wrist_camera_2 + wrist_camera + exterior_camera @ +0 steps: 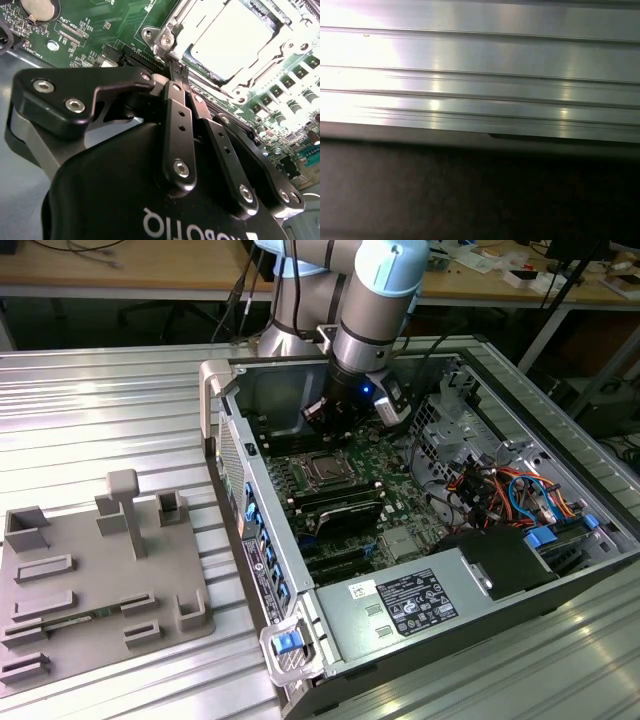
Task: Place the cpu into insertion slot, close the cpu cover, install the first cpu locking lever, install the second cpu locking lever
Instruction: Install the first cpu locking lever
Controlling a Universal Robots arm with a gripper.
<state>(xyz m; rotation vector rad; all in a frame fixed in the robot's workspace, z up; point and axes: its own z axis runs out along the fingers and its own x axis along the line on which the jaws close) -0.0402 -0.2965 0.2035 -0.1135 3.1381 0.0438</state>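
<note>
We see the open computer case (pixel 420 540) from above and off to one side in the exterior view, standing well back. The second wrist view looks along the gripper (pixel 180 75) from close behind it onto the insertion slot (pixel 235 35), which the exterior view shares (pixel 325 470). The first wrist view faces ribbed metal table (pixel 480 65) at close range.

Black tool (pixel 181 75); silvery cpu (pixel 235 35) just ahead, green board (pixel 400 495) around it. Grey ribbed table (pixel 100 420). Blue clips (pixel 288 642) on case.
</note>
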